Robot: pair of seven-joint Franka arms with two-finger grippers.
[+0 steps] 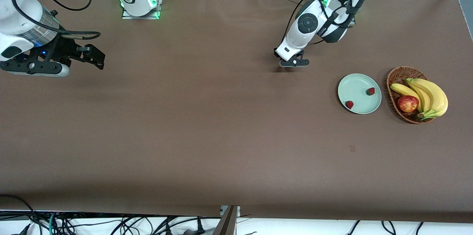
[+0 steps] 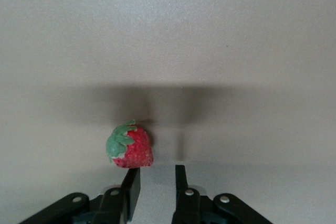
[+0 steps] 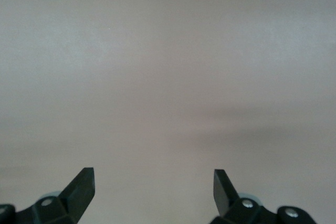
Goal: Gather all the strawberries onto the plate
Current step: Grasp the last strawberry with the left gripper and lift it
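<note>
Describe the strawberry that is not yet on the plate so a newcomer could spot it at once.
Find the left gripper, low over the bare brown table, toward the right arm's end from the mint-green plate. The strawberry lies on the table just ahead of its open fingertips. Unlike the two berries on the plate, it sits alone on the table.

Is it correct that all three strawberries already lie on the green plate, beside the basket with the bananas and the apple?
Not quite: only two strawberries lie on the plate, as the front view shows. The third strawberry lies on the table, just in front of the left tool, as the left wrist view shows. The rest holds: the plate is beside the basket with bananas and apple.
</note>
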